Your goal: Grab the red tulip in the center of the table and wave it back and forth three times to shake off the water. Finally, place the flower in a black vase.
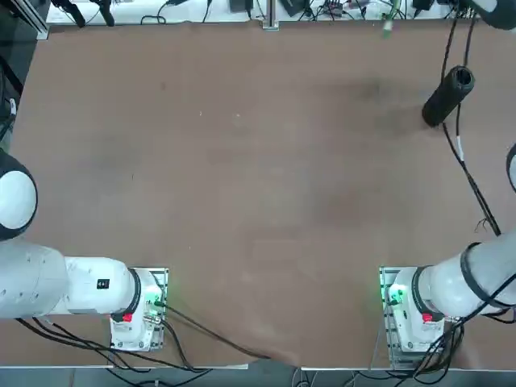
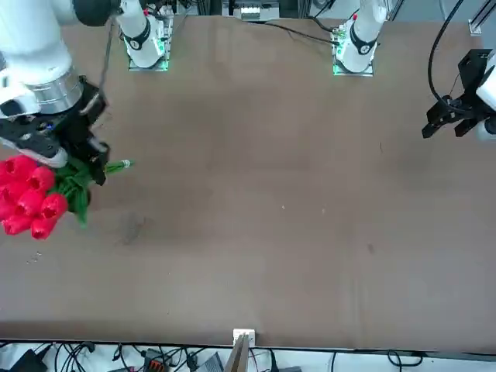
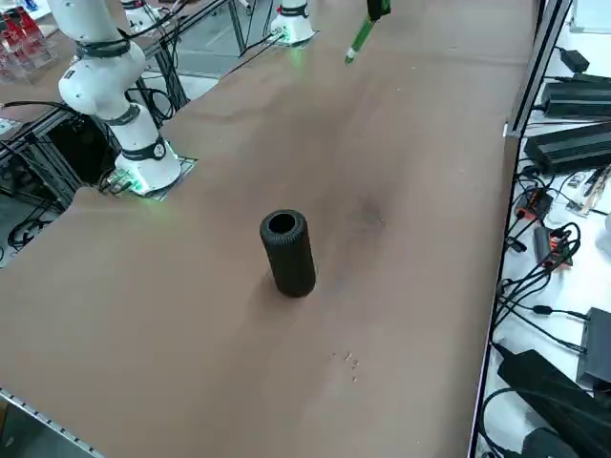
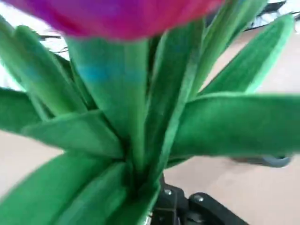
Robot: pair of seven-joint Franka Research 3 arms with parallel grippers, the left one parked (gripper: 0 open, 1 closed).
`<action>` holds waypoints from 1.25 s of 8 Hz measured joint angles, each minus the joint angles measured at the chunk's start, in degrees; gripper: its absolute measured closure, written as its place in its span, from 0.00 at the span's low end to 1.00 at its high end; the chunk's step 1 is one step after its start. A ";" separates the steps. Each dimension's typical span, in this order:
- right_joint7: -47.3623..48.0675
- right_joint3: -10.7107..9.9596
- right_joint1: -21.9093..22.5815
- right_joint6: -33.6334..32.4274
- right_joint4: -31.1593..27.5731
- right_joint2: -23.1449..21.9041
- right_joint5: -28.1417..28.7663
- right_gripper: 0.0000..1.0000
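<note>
The red tulip point(image 2: 31, 198) hangs in the air over the table point(image 1: 242, 177), inside the table's right edge. My right gripper point(image 2: 91, 164) is shut on its stem just below the green leaves. The blooms point away from the table's middle and the thin green stem tip point(image 2: 120, 165) pokes out the other side. In the right wrist view the leaves point(image 4: 140, 126) and a blurred bloom point(image 4: 117, 14) fill the picture and hide part of my fingers. The black vase point(image 1: 448, 97) stands upright near the far right corner, mouth open point(image 3: 282, 224), with the stem tip point(image 3: 361, 38) high above the table beyond it.
Black cables point(image 1: 468, 169) run down over the table's right side past the vase. Power bricks and wires point(image 3: 573, 143) lie on the floor beyond the far edge. The arm bases point(image 1: 407, 310) are bolted at the near edge.
</note>
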 joint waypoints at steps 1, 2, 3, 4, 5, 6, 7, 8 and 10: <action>-8.02 -2.87 -3.82 0.00 0.02 -0.46 1.61 0.88; -16.57 -4.66 -9.01 0.08 0.04 -0.82 5.14 0.88; -24.34 -5.42 -14.31 0.36 0.05 -1.08 8.29 0.88; -30.03 -5.55 -18.63 0.85 0.06 -1.21 10.62 0.88; -32.86 -5.56 -20.85 0.99 0.06 -1.36 12.19 0.88; -33.41 -5.10 -21.00 1.01 0.10 -1.75 13.20 0.88; -33.13 -3.16 -20.21 0.75 0.13 -2.50 14.08 0.88; -30.72 -0.30 -18.47 -0.18 0.12 -3.21 14.49 0.88; -19.15 5.49 -12.87 -1.05 -0.01 -3.55 14.08 0.88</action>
